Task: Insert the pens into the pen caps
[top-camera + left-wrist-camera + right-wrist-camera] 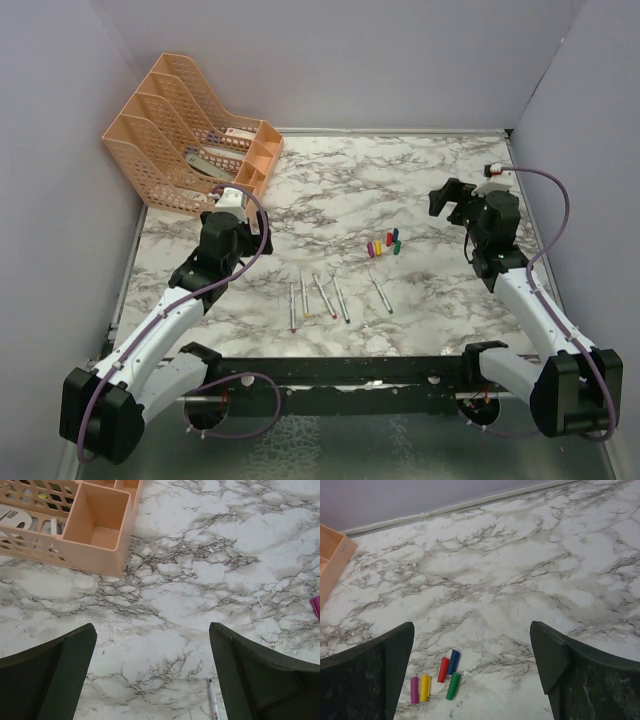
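Observation:
Several thin pale pens (320,296) lie in a loose row on the marble table near its front middle. One pen tip (213,702) shows at the bottom of the left wrist view. The coloured caps (384,244) lie in a cluster behind the pens. In the right wrist view they are purple (414,689), yellow (424,687), red (443,669), blue (453,661) and green (453,686). My left gripper (236,198) is open and empty, left of the pens. My right gripper (450,198) is open and empty, right of and above the caps.
An orange set of file trays (180,135) with a small open box (97,522) stands at the back left, close to my left gripper. Pale walls enclose the table on three sides. A black rail runs along the front edge (340,372).

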{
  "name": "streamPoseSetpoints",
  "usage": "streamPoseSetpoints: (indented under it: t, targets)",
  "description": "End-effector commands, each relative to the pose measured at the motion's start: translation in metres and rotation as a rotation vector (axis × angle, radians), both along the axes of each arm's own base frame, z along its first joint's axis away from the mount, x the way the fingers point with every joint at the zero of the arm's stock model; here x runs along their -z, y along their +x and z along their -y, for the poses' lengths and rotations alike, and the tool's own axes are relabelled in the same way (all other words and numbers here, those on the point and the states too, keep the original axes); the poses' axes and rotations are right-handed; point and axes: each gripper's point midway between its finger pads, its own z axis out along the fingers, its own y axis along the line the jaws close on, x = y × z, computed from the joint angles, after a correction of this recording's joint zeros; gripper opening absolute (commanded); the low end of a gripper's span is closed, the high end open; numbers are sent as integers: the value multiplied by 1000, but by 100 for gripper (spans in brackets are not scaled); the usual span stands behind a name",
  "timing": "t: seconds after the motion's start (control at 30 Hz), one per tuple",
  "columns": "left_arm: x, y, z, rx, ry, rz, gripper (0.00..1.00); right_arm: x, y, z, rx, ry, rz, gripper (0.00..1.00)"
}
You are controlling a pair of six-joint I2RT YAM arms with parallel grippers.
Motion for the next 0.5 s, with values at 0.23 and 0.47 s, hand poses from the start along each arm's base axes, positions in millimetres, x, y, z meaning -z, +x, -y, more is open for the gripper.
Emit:
streamPoseSetpoints:
  t: [0.23,0.47]
  targets:
    - [-4,-1,-4,-21,3,14,99,1,4,6,25,-21,-16,100]
    - [-12,-1,-3,-29,-23,30,99,6,6,2,2,-19,-38,100]
